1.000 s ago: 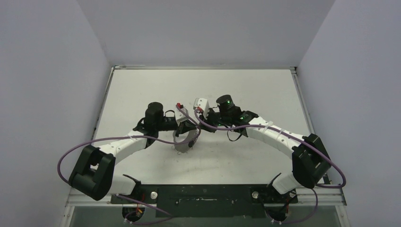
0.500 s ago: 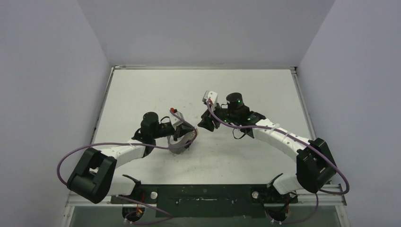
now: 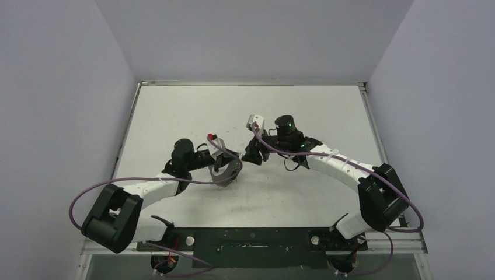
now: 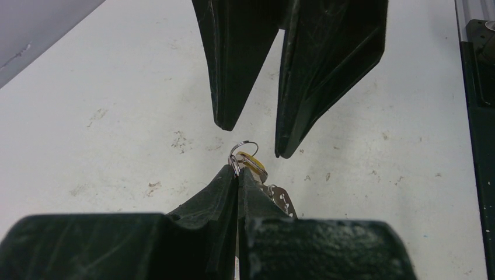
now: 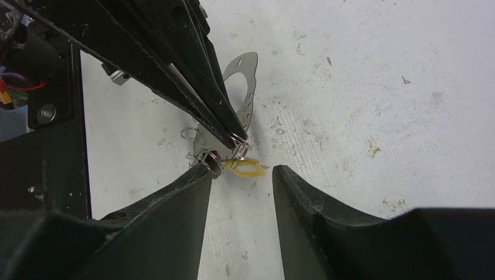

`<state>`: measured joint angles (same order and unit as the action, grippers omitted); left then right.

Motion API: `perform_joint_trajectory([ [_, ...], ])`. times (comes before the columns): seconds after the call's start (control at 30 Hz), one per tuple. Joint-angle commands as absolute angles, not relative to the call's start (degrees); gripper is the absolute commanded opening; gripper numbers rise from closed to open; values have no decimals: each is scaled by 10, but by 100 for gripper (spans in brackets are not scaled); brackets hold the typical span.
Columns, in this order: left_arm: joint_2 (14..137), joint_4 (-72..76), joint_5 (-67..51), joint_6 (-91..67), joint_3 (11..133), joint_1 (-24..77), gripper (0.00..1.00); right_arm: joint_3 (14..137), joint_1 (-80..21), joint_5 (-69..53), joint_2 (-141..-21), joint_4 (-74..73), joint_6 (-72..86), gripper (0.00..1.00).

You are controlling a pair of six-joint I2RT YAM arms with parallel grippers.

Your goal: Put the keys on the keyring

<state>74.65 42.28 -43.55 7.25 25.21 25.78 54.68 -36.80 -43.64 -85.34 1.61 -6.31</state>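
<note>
Near the middle of the top view: left gripper (image 4: 237, 172) and right gripper (image 5: 242, 171), tip to tip, low over the white table (image 3: 175, 111).

At the bottom middle of the left wrist view: left gripper squeezed tight, no gap at all. Pinches a small ring (image 4: 244, 153) of thin wire right at the tips. Just under that ring, touching it, the yellow key (image 4: 251, 159). At the top of the same view: the two dark fingers (image 4: 233, 58) of the right gripper, pointing down, well apart, one tip on each side of the ring, not touching it.

At the bottom of the right wrist view: right gripper half wide, holding nothing. Yellow key in the gap between the tips, bare table just to the right of it. Up and left of the key: left gripper coming in from the upper left corner. Behind it, in the upper middle, the keyring (image 5: 250, 81), flat and silvery, with small holes along its edge. More thin wire rings (image 5: 195, 153) just left of the key. Black key too hard to make out.
</note>
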Motion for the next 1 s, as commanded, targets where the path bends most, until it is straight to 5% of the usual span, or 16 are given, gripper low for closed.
perform_joint_trajectory([
  [0.0, 730, 456, -446, 81, 261, 256, 0, 584, -370, -445, -868, 17, -65, 40],
  [0.13, 731, 453, -450, 82, 262, 256, 0, 592, -370, -457, -882, 18, -59, 20],
  [0.3, 732, 451, -454, 85, 263, 256, 0, 590, -369, -461, -885, 39, -43, 15],
  [0.43, 730, 452, -454, 90, 262, 256, 0, 592, -367, -457, -892, 28, -46, 0],
  [0.97, 733, 543, -473, 73, 246, 256, 0, 590, -364, -499, -938, 51, -38, 0],
])
